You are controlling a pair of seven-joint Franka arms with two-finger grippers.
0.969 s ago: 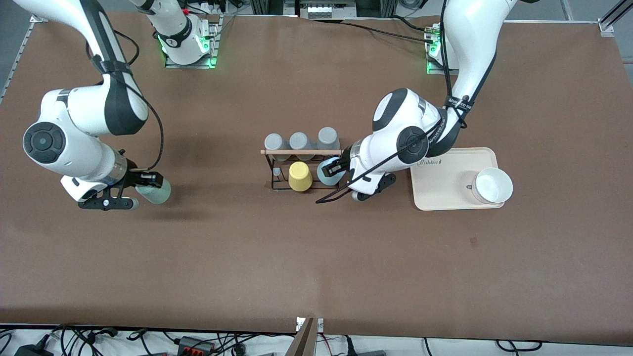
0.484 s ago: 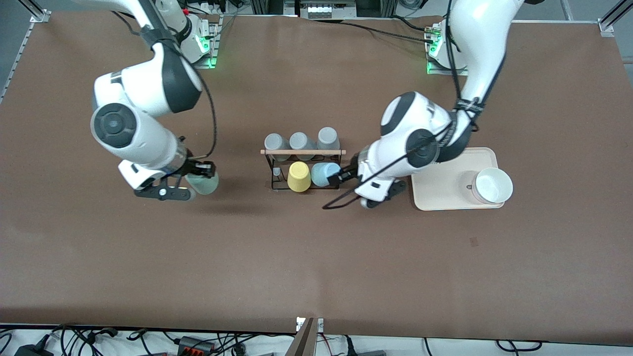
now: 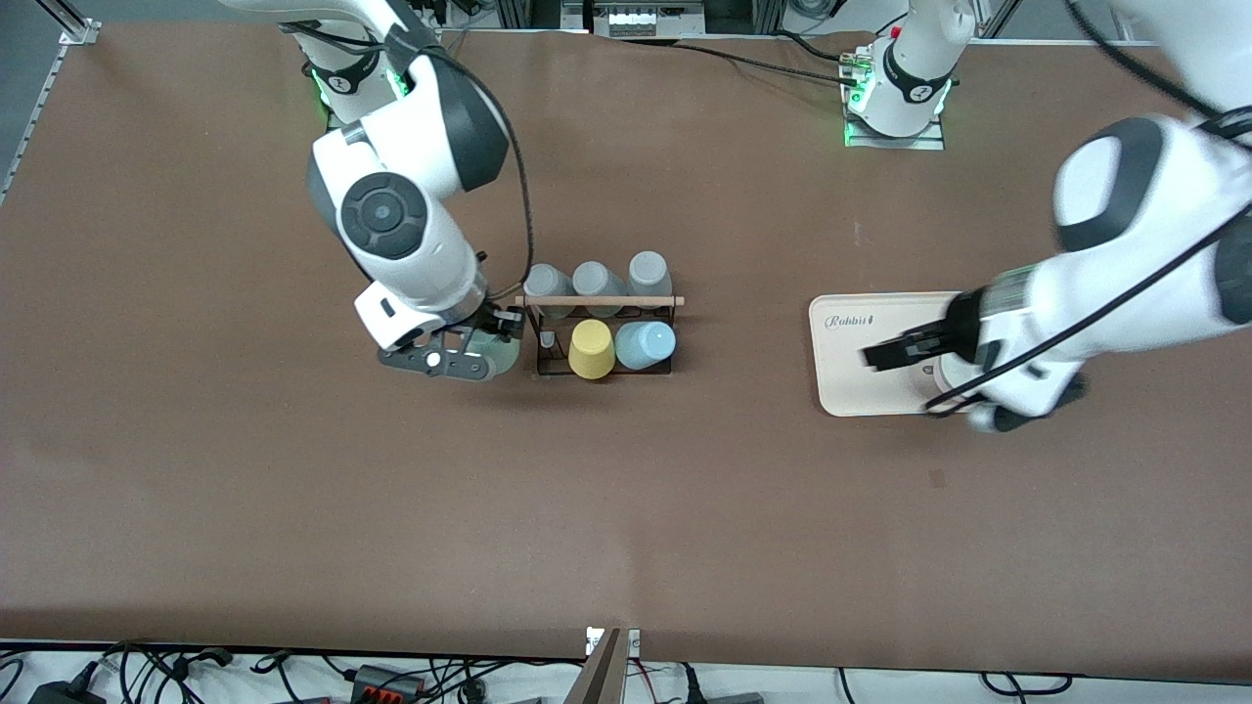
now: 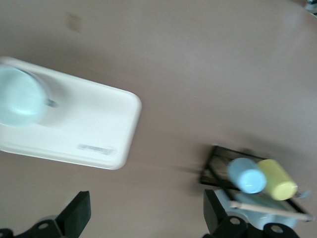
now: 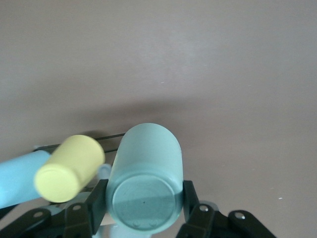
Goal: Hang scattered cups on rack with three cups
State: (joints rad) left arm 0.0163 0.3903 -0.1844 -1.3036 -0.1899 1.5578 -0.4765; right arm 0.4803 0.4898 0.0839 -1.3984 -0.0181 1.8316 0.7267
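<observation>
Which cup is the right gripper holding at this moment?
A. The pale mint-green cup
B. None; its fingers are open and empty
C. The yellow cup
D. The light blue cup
A. The right gripper is shut on the mint-green cup, its fingers pressed against both sides of the cup, right beside the rack, where the yellow cup and the light blue cup already hang.

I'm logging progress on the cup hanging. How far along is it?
Done: the blue cup hangs on the rack beside the yellow cup. In hand: the right end effector holds the mint cup next to the rack, not yet hung. The left end effector, open, is over the tray.
</observation>
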